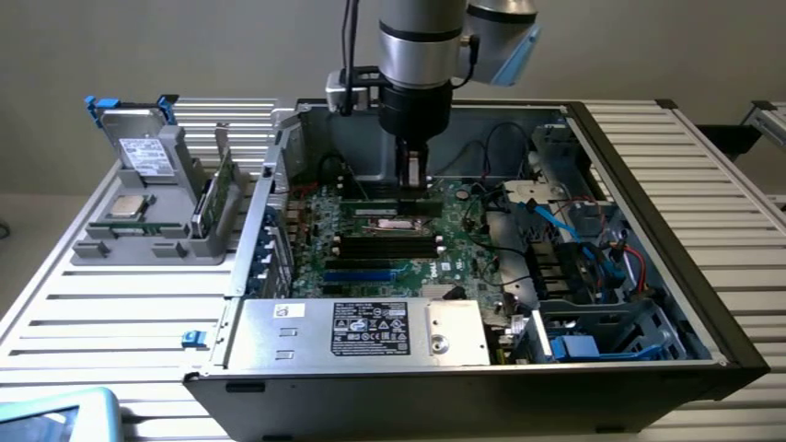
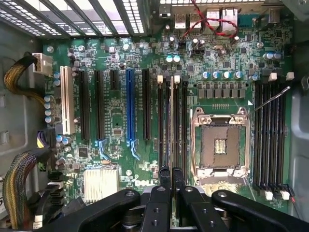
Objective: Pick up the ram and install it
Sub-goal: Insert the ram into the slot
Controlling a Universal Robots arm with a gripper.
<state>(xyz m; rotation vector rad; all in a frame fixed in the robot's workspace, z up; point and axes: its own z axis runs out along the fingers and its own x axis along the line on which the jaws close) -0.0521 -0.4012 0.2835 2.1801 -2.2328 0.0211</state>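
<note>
Slatted tabletop, open computer case mid-tabletop. My end effector pinched shut on ram, edge-on among memory slots beside empty processor socket; seated or not, cannot tell. Ram looks light, stiff, thin, fragile; hold mid top edge, off chips.

A slatted silver metal table carries an open black computer case lying on its side. At the exterior view's left, just beside the case, a grey parts holder stands on the slats.
</note>
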